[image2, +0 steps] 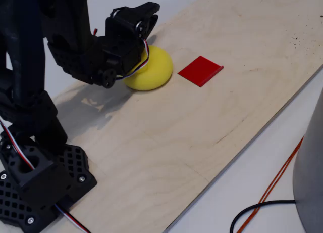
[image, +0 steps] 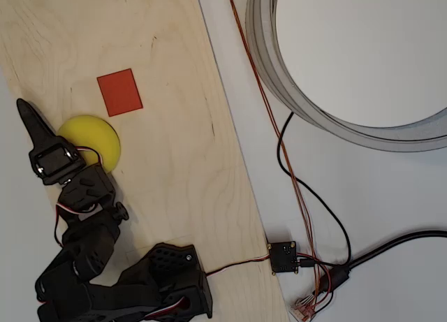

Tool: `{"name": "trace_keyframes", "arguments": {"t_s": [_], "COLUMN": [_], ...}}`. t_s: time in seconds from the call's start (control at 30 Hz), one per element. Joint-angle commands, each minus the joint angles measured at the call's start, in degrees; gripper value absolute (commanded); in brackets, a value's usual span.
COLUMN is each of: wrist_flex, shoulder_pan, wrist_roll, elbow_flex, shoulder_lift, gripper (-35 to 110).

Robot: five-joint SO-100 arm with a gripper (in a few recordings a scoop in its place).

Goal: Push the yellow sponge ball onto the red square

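The round yellow foam ball (image: 92,137) lies between the black gripper (image: 31,126), its jaws shut, and the flat red square (image: 119,92) toward the plywood board's (image: 181,161) far edge.

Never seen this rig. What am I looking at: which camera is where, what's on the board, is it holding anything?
It is a small black robot arm bolted to a plywood board. One picture is from a camera looking straight down; the other is from a fixed camera low at the side. On the board lie a yellow sponge ball and a flat red square, close together but apart. The arm's end effector sits against the ball on the side away from the square. It holds nothing I can see; its fingers are shut. Cables and a small circuit board lie off the board.
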Motion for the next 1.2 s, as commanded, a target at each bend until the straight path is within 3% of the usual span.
{"name": "trace_keyframes", "arguments": {"t_s": [0.0,0.63,0.97,1.17], "wrist_flex": [1.0,11.5,25.8,34.8], "shoulder_pan": [4.0,9.5,6.2,3.3], "wrist_roll": [-0.9,-2.3,-3.3,2.4], "elbow_flex": [-1.5,-21.8,-9.1,-3.6], "shoulder_lift": [1.7,-6.0,18.2,28.6], "gripper": [6,6,6,8]}}
